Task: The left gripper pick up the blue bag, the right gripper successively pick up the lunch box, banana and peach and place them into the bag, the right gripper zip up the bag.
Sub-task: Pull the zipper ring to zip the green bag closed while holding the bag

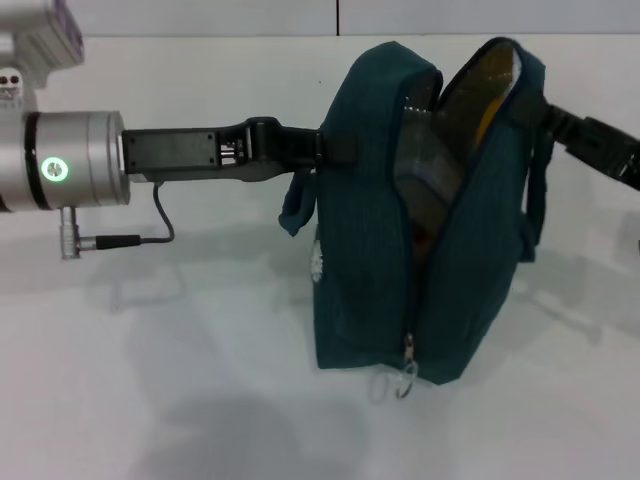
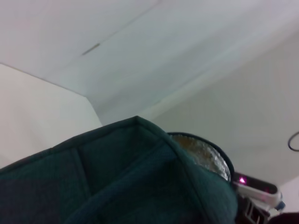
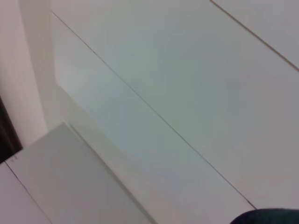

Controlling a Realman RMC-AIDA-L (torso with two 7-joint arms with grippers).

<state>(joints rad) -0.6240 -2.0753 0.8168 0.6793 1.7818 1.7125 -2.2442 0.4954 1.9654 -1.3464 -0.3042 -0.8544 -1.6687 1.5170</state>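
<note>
The blue bag stands on the white table with its top gaping open and silver lining showing. My left gripper reaches in from the left and is shut on the bag's left wall near the top. A clear edge of the lunch box shows inside, and beside it a yellow-orange strip that looks like the banana. The peach is hidden. My right gripper is against the bag's right rim. The left wrist view shows the bag's fabric, its foil lining and the right gripper beyond.
The ring zipper pull hangs at the bag's lower front end. One loop handle droops on the bag's left side. White table surrounds the bag. The right wrist view shows pale panels and a sliver of bag fabric.
</note>
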